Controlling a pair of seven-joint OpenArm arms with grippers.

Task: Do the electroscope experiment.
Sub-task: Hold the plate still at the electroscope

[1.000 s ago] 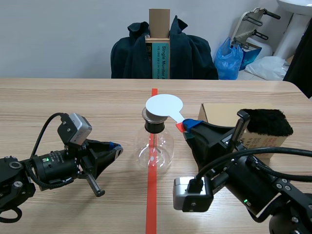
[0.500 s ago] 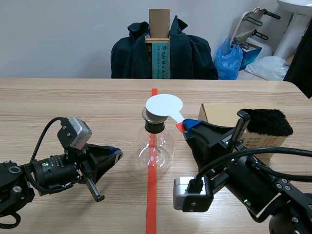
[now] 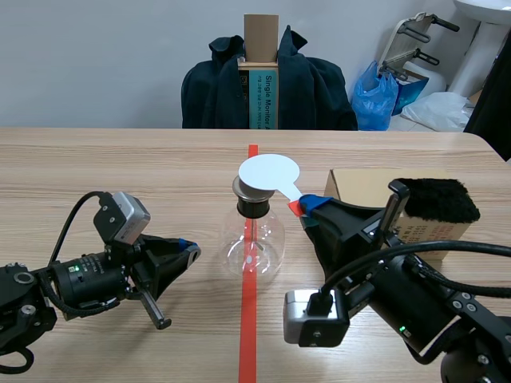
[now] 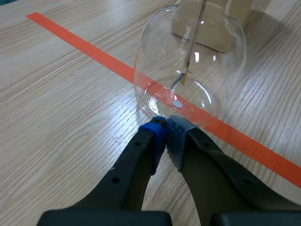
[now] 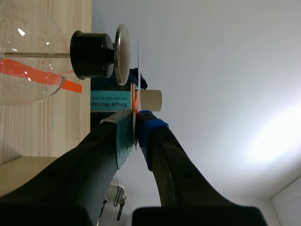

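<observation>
The disc [image 3: 269, 171] is clamped in the right claw [image 5: 135, 125] over the jar [image 3: 253, 239], likely to charge it; the left claw [image 4: 164, 129] is pressed together.

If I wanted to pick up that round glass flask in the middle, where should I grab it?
Probably the black neck of the glass flask, coming in level from the side: it is narrow, while its body is wide and smooth, and the white disc in the right hand covers the top.

Overview and wrist close-ups, common flask [image 3: 254, 242]
</observation>
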